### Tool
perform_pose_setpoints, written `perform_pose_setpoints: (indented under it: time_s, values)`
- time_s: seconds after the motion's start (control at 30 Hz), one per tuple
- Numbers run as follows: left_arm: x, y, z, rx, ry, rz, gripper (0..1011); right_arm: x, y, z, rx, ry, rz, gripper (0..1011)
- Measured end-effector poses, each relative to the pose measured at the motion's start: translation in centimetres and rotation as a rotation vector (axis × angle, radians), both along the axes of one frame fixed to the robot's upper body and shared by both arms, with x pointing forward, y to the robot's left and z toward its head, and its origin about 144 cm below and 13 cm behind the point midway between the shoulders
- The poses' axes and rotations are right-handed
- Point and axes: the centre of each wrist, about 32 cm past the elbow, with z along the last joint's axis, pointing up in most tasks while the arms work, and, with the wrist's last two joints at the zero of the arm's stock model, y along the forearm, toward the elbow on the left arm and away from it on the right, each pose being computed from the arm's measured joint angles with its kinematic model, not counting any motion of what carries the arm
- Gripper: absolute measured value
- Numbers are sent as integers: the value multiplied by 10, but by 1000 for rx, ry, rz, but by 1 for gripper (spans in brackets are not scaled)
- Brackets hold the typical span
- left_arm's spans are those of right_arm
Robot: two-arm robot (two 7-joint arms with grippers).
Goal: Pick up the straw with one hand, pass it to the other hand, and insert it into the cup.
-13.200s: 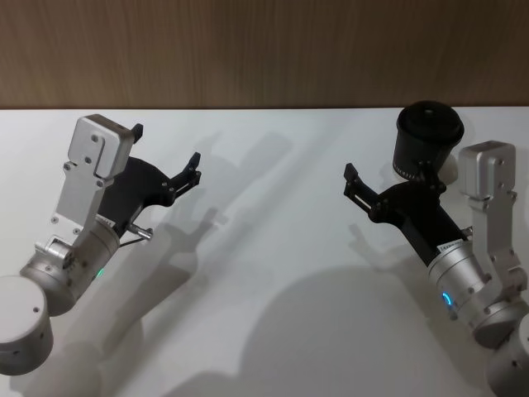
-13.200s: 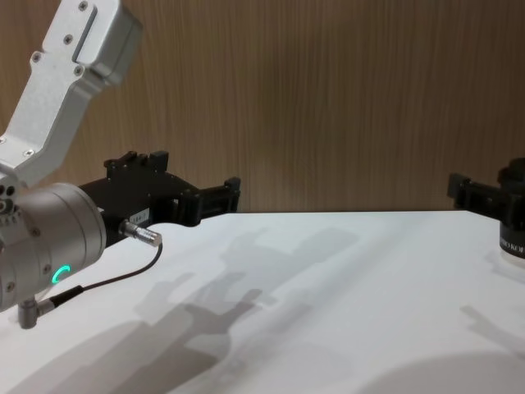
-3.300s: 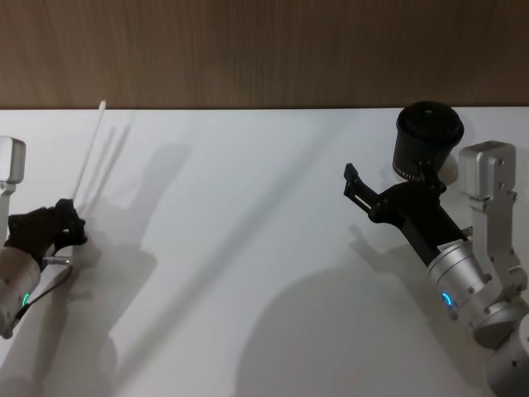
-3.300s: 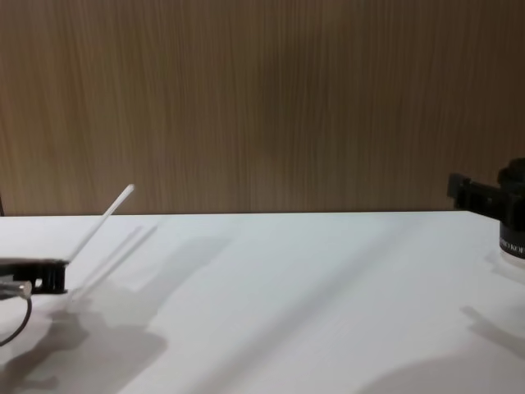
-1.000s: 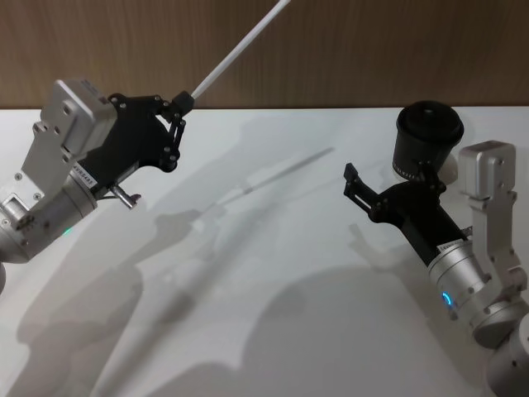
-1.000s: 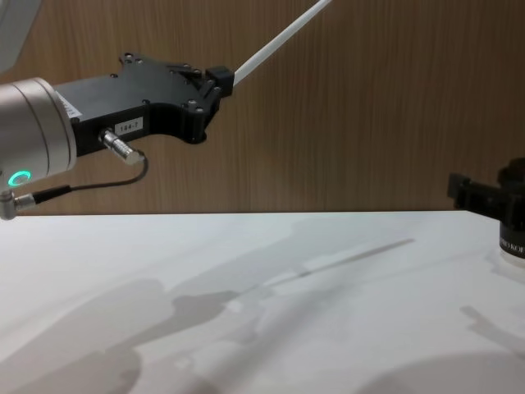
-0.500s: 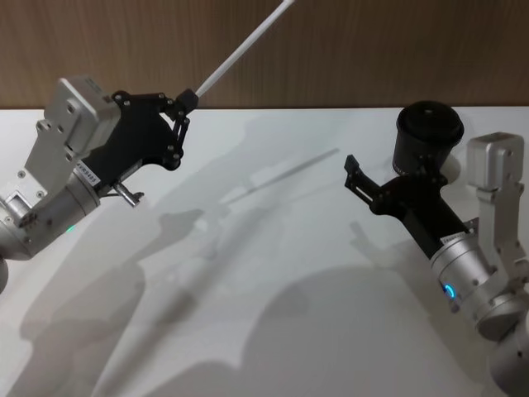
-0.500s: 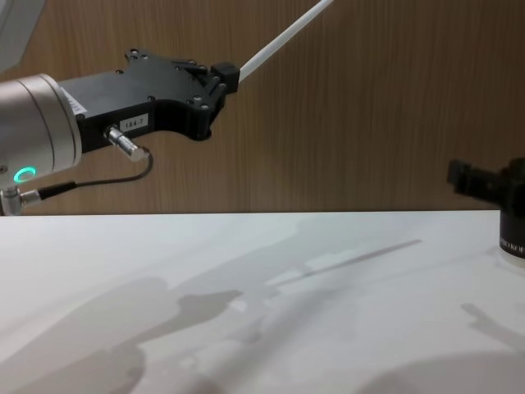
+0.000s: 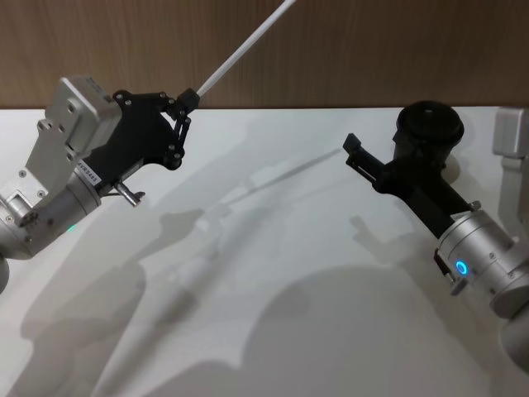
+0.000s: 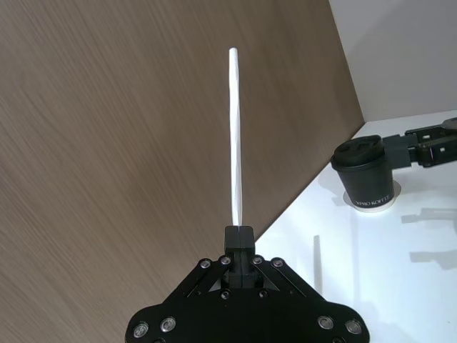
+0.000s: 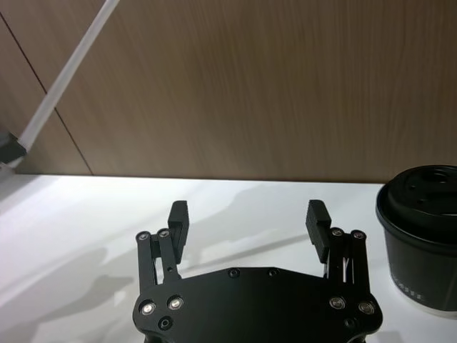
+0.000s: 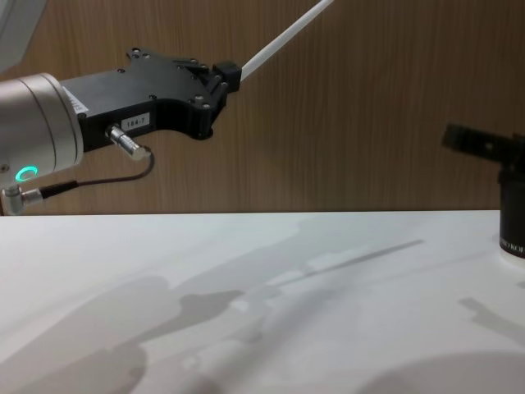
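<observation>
L gripper [image 9: 187, 101] was held up over the left side of the table [image 9: 273, 273]. Its silver wrist w/ green ring light sat low & outboard, and the black body angled up & toward centre. Its fingers were pressed together, pinching the bottom end of the straw [image 9: 244, 47]. The straw ran straight out from the tips, slanting up & right across the wood wall [image 9: 372, 50], well clear of the table.

R gripper [image 9: 362, 157] reached in from the right above the table & pointed toward the left arm. Its fingers were spread wide w/ nothing between them, as the right wrist view showed. In the head view its body crossed in front of the black lidded cup [image 9: 430, 124], which stood upright at the table's far right, apart from the straw.

Vs 0.5 s earlier, R gripper had lifted & moved farther from the robot. In the chest view its finger sat higher against the wall. L gripper & straw had barely shifted. 3.3 s earlier L gripper was low at the table's left edge, already holding the straw. 13.2 s earlier both grippers were open & empty.
</observation>
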Motion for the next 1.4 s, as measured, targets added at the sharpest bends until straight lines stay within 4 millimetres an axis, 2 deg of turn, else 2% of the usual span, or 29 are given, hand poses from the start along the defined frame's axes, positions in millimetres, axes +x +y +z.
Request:
perform_pose_setpoints:
  time_s: [0.67,1.4]
  values:
    - [0,0,0,0,-1,-2,0,19,-11,31,282,131,191,1001]
    - [0,0,0,0,-1,-1,0,38,8,47,457,175,296,1001]
